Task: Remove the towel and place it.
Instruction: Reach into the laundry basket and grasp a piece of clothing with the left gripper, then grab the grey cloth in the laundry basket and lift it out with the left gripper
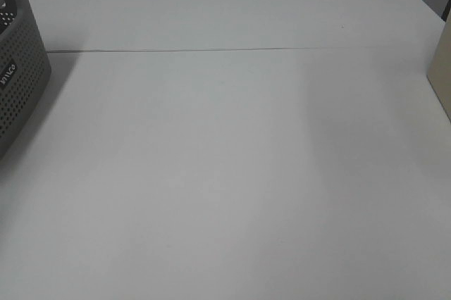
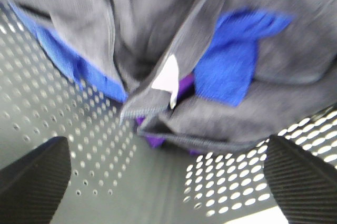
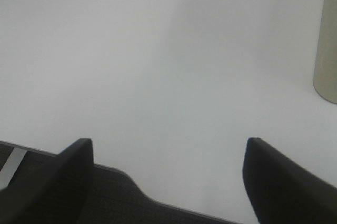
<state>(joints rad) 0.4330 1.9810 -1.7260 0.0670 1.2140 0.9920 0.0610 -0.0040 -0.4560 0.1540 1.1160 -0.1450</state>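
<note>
Left gripper (image 2: 167,182): jaws spread wide, nothing between them, poised above the contents of the basket (image 2: 42,92). Item directly beneath: the towel (image 2: 152,13), one counted, dark cloth lying crumpled in folds inside the perforated grey basket, which sits at the left edge of the table (image 1: 225,173). The wrist view is blurred, so whether every dark fold belongs to one piece cannot be told. Judged handling: soft, limp, not fragile, likely to drape and trail when lifted. The best hold looks to be the raised hemmed ridge beside the white label (image 2: 167,74), one counted. Also in the basket: blue cloth (image 2: 226,71), two patches showing, perhaps one piece; purple cloth (image 2: 152,141), several patches around and under the hem. Either could snag and ride up with the towel. Right gripper (image 3: 168,148): jaws apart, holding nothing, over bare white table. Beyond: beige object (image 1: 440,53), one, at the table's right edge, identity unclear. Baskets: one. Grippers: two.
</note>
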